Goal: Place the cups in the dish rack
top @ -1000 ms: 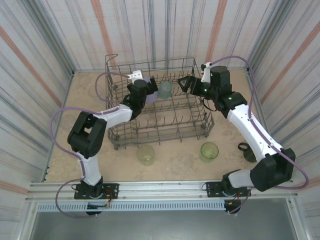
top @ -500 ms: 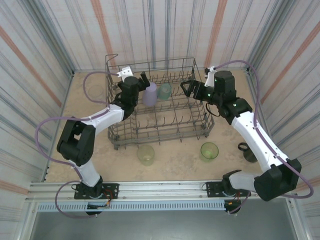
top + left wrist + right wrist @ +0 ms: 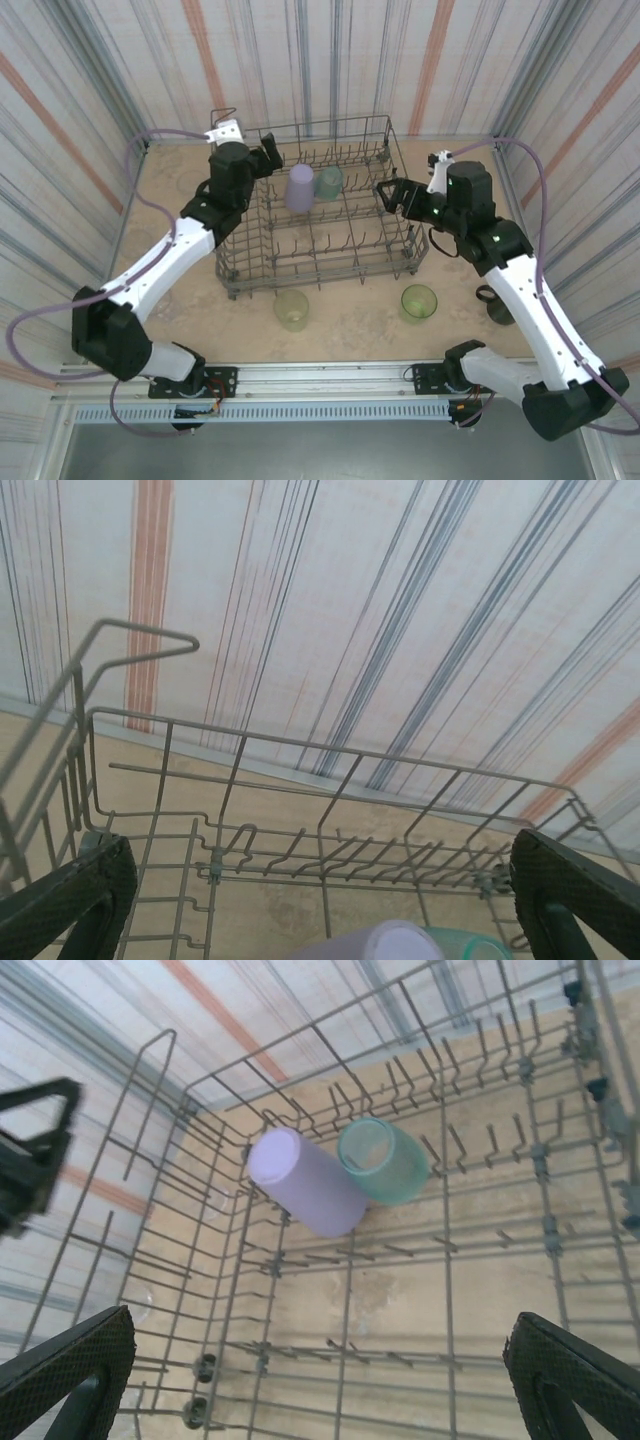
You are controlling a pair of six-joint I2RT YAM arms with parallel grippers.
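Both arms have drawn back from the rack (image 3: 318,264). The left hand (image 3: 272,155), jaws apart and empty, now hangs over the far-left corner, clear of the lavender cup (image 3: 300,187). The right hand (image 3: 386,192), jaws also apart and empty, has retreated to the right rim. The lavender cup and teal cup (image 3: 330,180) stand side by side in the back row, so both are loaded. Two green cups (image 3: 292,309) and a dark cup (image 3: 497,305) remain on the worktop (image 3: 350,325).

Just ahead of the left gripper (image 3: 320,880), between its fingers (image 3: 75,900), the lavender cup (image 3: 375,942) and teal cup (image 3: 468,948) are cut off by the lower edge; the fingers are cropped at both lower corners; the dark cup (image 3: 497,306) sits partly hidden behind the right arm (image 3: 530,292); the dish rack (image 3: 450,1290) runs off the right wrist view's lower edge.
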